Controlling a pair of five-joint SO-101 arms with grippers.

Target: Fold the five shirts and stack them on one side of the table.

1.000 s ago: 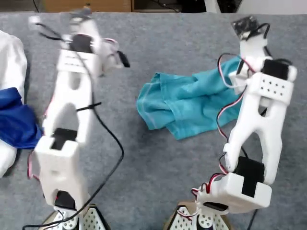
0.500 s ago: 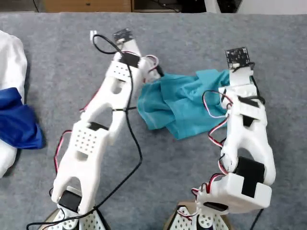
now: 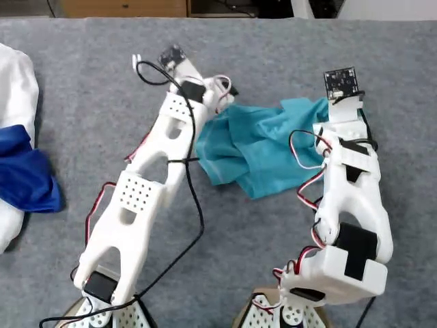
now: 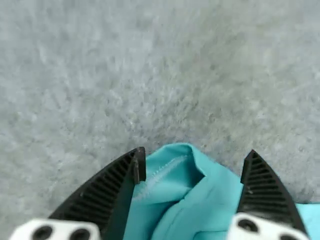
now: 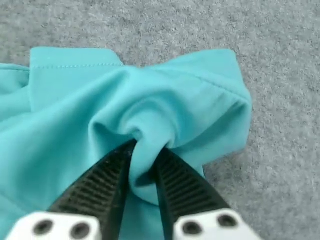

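The crumpled shirt (image 3: 263, 147) lies on the table (image 3: 82, 82), about mid-width. The left gripper (image 4: 195, 159) straddles its far left corner; the right gripper (image 5: 145, 146) sits on its far right edge. A heap of shirts (image 3: 20, 171) lies well left of it.

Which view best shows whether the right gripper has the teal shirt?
Right wrist view: the right gripper is shut on a bunched fold of the shirt, seen close up. In the high view the right arm covers that pinch. The left wrist view shows a hem between the open left gripper fingers.
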